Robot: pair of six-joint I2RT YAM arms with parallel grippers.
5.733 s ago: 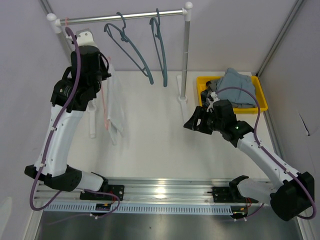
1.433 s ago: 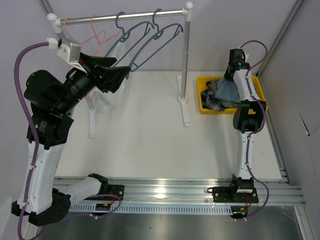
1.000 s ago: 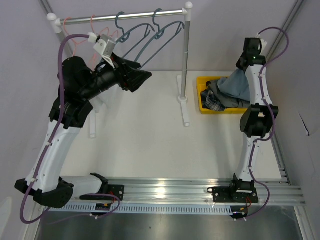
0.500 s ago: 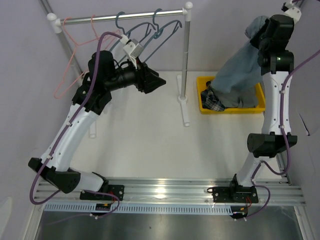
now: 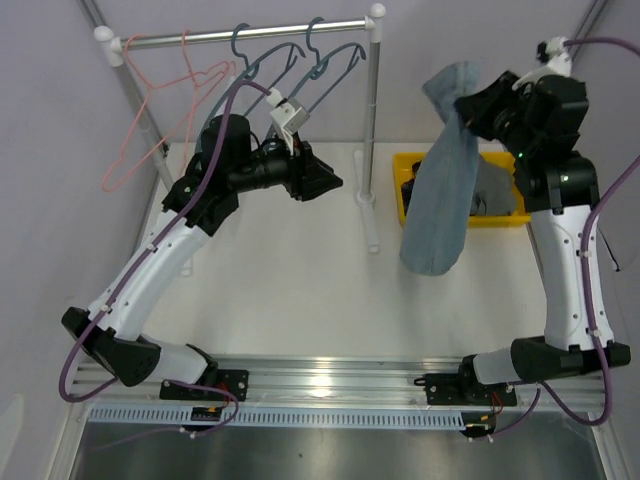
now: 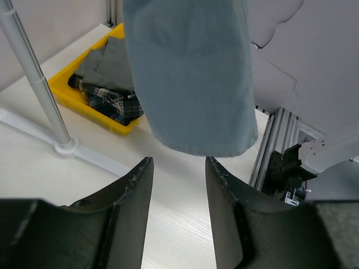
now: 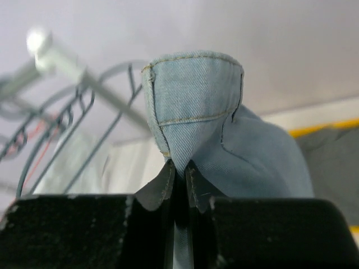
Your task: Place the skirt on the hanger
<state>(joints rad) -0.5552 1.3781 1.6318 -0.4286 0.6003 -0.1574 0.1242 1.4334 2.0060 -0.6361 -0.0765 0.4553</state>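
Nearest the arm bases lies the white counter (image 5: 290,290). Above it, in front of the rack (image 5: 372,110), hangs the left claw (image 5: 325,183), jaws apart with nothing between them, though they have narrowed over the last second. This claw has swung from the rack's left end toward its right post and now faces the skirt (image 5: 440,200). Moments ago the skirt, pale blue denim, lay in the yellow bin (image 5: 503,219) to the right of the rack. Now it hangs free in the air just right of the post, hem lifted out of the bin, its waistband clamped tight in the right claw (image 5: 468,103). Farthest back, two blue hangers (image 5: 330,58) and two pink hangers (image 5: 150,120) hang on the rack's bar, none taken. The pick looks done and the skirt is presented. What likely remains is to bring a hanger and the waistband together.
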